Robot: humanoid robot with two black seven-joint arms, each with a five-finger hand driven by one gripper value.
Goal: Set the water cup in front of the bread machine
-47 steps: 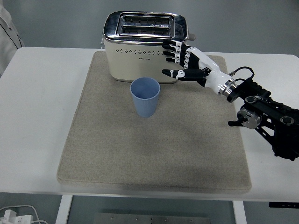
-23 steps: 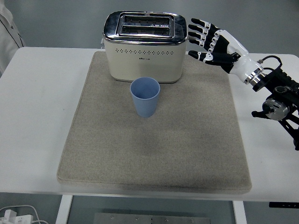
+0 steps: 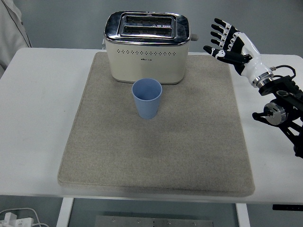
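A light blue water cup (image 3: 147, 98) stands upright on the beige mat (image 3: 156, 156), just in front of the cream and chrome bread machine (image 3: 147, 46). My right hand (image 3: 228, 41) hovers raised at the mat's far right corner, to the right of the bread machine, fingers spread and holding nothing. It is well away from the cup. The left arm does not show.
The mat lies on a white table (image 3: 33, 123). A person's white sleeve (image 3: 12, 28) shows at the top left. A white cable and plug (image 3: 14, 218) lie below the table's near edge at the bottom left.
My right hand has drawn back from beside the bread machine's front, rising up and to the right, with the fingers staying spread. The cup has not moved.
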